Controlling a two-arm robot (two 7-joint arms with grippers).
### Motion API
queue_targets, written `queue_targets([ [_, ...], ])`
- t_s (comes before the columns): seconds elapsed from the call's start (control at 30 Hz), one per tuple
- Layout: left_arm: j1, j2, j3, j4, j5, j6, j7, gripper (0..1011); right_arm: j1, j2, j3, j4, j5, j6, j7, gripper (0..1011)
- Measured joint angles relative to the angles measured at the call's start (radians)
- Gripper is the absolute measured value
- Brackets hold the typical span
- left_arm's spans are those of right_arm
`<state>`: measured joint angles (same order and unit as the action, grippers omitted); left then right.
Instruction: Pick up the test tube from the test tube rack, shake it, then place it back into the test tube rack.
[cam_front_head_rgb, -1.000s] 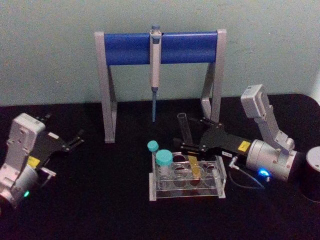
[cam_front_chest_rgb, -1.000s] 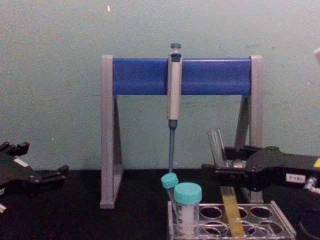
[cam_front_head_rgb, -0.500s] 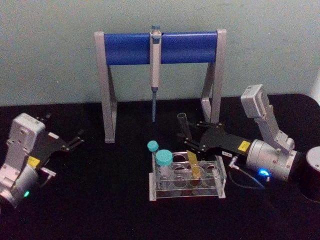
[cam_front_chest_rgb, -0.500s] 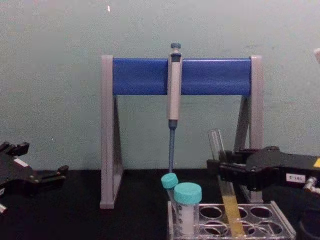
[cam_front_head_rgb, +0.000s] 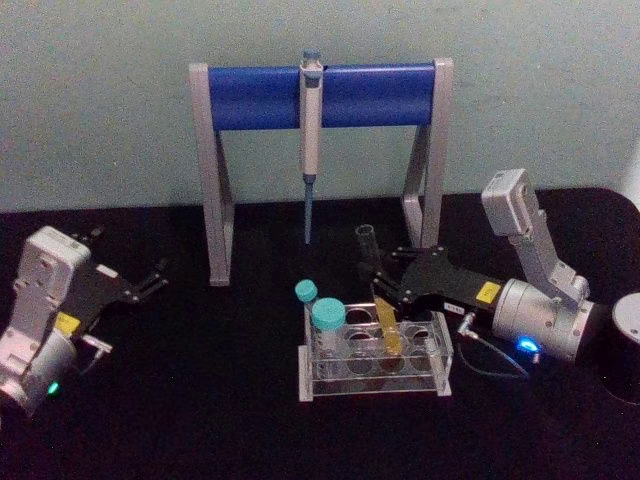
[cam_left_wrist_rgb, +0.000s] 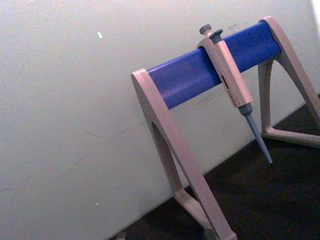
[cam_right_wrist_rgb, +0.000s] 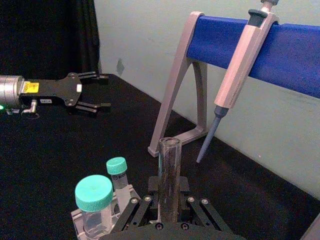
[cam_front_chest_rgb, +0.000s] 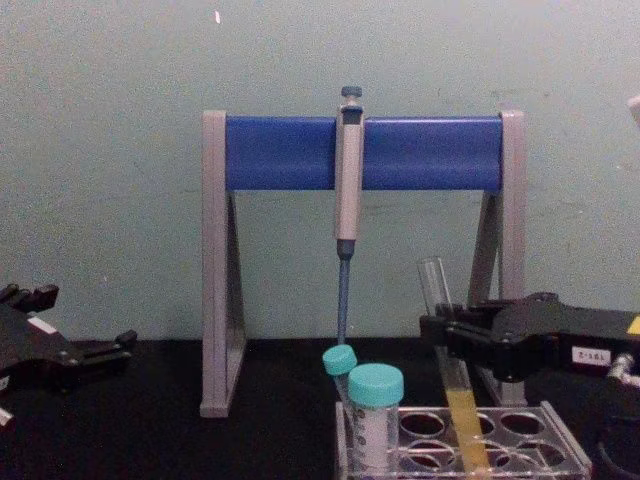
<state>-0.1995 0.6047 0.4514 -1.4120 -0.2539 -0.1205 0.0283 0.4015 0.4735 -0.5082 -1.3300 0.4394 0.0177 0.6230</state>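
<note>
- The right gripper (cam_front_head_rgb: 378, 283) reaches in from the right, just above the rack (cam_front_head_rgb: 370, 388), with its fingers closed on the test tube (cam_front_head_rgb: 386, 325).
- The tube stands in a hole of the rack's back row, leaning with its top toward the left, and yellow liquid fills its lower part.
- Two teal-capped tubes (cam_front_head_rgb: 327, 318) stand at the rack's left end.
- The left gripper (cam_front_head_rgb: 155, 279) rests well off to the left, fingers spread and empty.
- A pipette (cam_front_head_rgb: 310, 120) hangs on the blue stand (cam_front_head_rgb: 250, 97) behind.

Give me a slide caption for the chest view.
Right gripper closed on the tube of yellow liquid standing tilted in the rack; left gripper parked far left.
</note>
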Motion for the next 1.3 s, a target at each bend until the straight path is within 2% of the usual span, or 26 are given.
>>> queue_targets([
  [0.33, 0.0, 0.0, 0.0, 0.0, 0.0, 0.0, 0.0, 1001, 0.0, 0.001, 0.0, 0.0, 0.0, -0.002, 0.0, 229],
  [0.63, 0.0, 0.0, 0.0, 0.0, 0.0, 0.0, 0.0, 1001, -0.023, 0.008, 0.022, -0.027, 0.02, -0.059, 0.011, 229],
  [0.93, 0.0, 0.0, 0.0, 0.0, 0.0, 0.0, 0.0, 1001, -0.05, 0.015, 0.058, -0.064, 0.053, -0.121, 0.019, 229],
  [1.17, 0.0, 0.0, 0.0, 0.0, 0.0, 0.0, 0.0, 1001, -0.076, 0.014, 0.1, -0.095, 0.086, -0.195, 0.022, 229],
  [1.3, 0.0, 0.0, 0.0, 0.0, 0.0, 0.0, 0.0, 1001, -0.09, 0.007, 0.124, -0.109, 0.088, -0.22, -0.006, 229],
])
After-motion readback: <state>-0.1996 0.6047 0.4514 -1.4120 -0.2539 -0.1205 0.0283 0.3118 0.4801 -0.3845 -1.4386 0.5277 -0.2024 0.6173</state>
